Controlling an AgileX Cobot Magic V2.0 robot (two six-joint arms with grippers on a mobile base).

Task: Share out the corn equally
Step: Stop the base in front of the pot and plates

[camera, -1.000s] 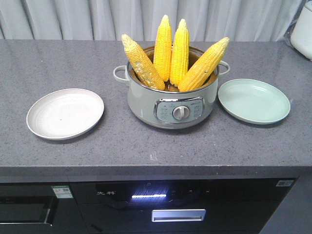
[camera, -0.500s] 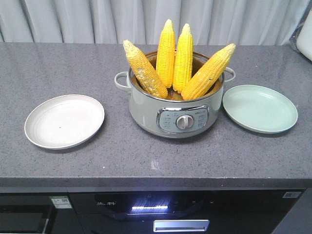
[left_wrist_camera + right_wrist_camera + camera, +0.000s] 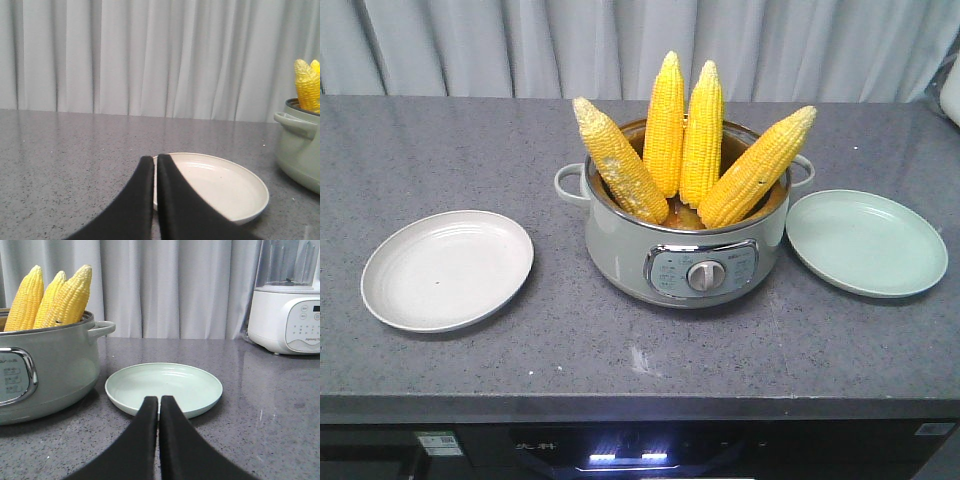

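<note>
Black left gripper (image 3: pixel 154 160) sits low and level, pressed together, just short of a round cream plate (image 3: pixel 220 187), black right gripper (image 3: pixel 159 400) same deal before a round mint plate (image 3: pixel 165 382), bright-yellow corn cobs (image 3: pixel 665 120) standing in the sage-green pot (image 3: pixel 620 250) between them.

corn (image 3: pixel 665 125) bases hid. in pot (image 3: pixel 620 250) | blender (image 3: pixel 287 315) top cut off, rt wrist view

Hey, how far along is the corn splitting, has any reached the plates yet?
Done: nothing yet. All four bright-yellow corn cobs stand in the pale-green electric pot; the white round plate and pale-green round plate are bare. In hand: nothing, left hand and right hand are shut. Left: two cobs to each plate.
</note>
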